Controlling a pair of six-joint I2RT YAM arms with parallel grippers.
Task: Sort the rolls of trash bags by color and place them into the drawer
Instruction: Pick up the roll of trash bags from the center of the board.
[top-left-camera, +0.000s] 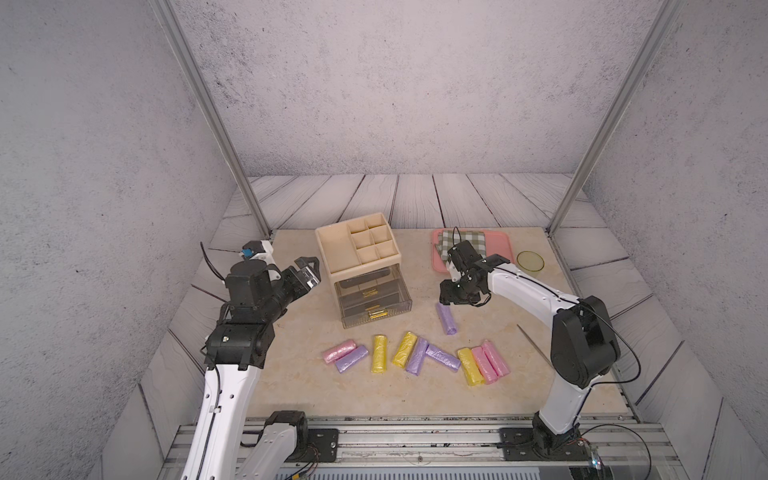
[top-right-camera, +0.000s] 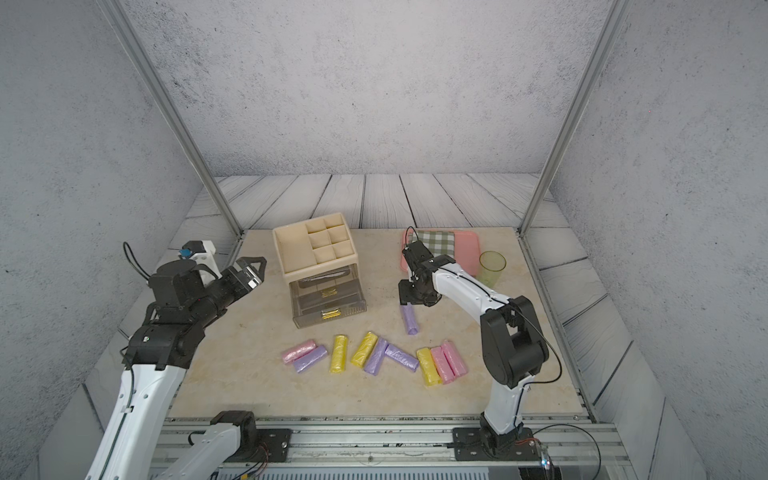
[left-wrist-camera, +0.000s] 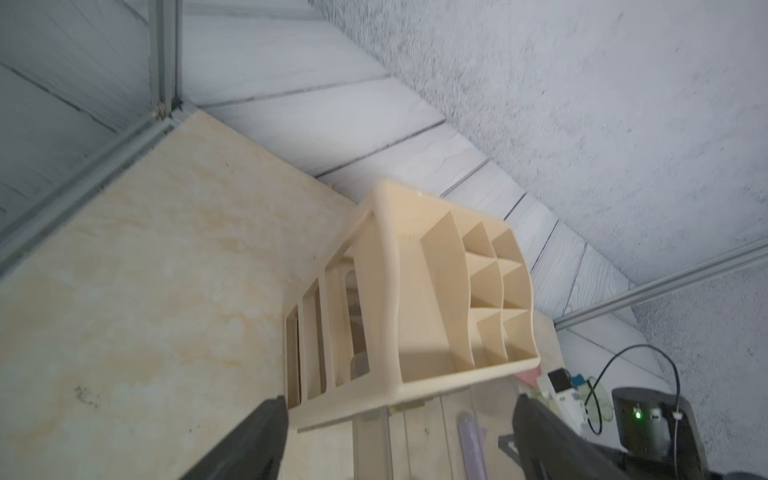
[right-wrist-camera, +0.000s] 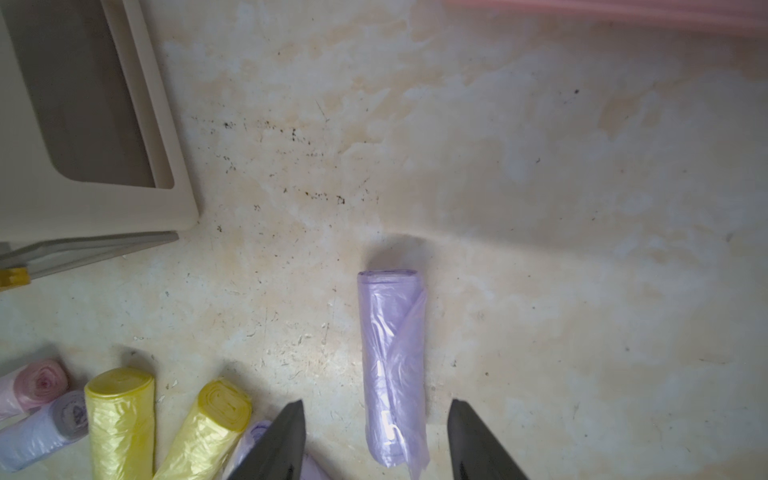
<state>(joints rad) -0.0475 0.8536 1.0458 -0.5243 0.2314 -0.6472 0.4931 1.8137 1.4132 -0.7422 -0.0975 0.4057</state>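
No word, label, brand or number can be read anywhere in the scene. The lone lilac roll (right-wrist-camera: 392, 365), lying to the right of the drawer unit (top-left-camera: 376, 299), carries a pale printed mark too blurred to make out. A second lilac roll (right-wrist-camera: 45, 432), at the left of the near row, shows a small dark triangular sign on its end, likewise illegible.

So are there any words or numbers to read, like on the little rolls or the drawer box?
No text can be read anywhere in these pictures.
On the lone purple roll: faint pale marks near one end, too blurred to read.
On the lilac roll beside the pink roll: a small dark mark on its end, too blurred to read.
On the drawer box, pink tray and green cup: no writing shows.
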